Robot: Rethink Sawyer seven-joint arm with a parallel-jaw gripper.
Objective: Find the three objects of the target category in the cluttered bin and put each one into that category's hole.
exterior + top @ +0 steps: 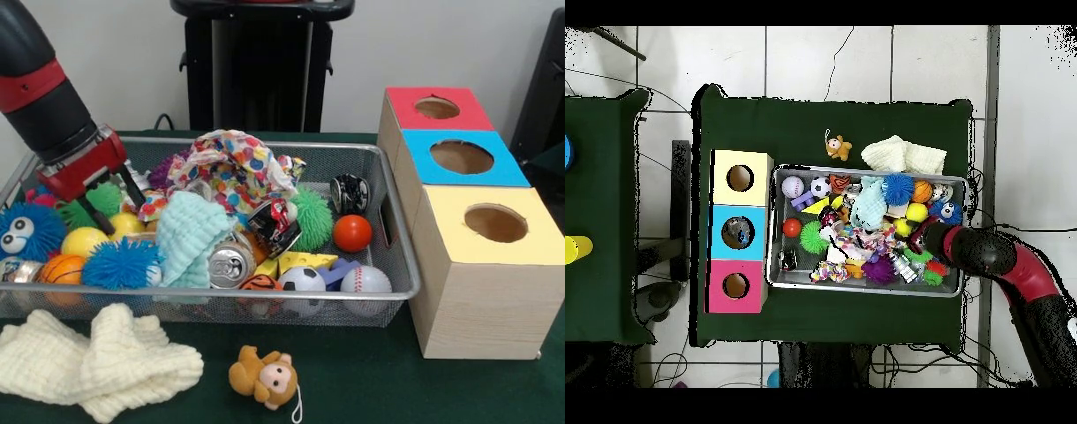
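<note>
The wire mesh bin [402, 274] is full of balls, cloths, wrappers and cans; it also shows in the overhead view [774, 230]. No clear plastic bottle with a blue label shows; any are hidden under the clutter. My gripper [115, 205] hangs over the bin's left end in the front view, above a yellow ball [84, 240] and a green spiky ball [104, 196]. Its black fingers [132, 187] are spread and hold nothing. In the overhead view the gripper [917, 238] is at the bin's right end. The blue-topped box's hole [461, 156] [738, 232] is right of the bin.
The red-topped box [437, 108] and the yellow-topped box [494, 223] flank the blue one. Crushed cans [231, 263] [350, 193], a mint cloth [190, 234] and a spotted wrapper [234, 163] fill the bin's middle. A cream cloth [97, 358] and a toy monkey [265, 375] lie in front of it.
</note>
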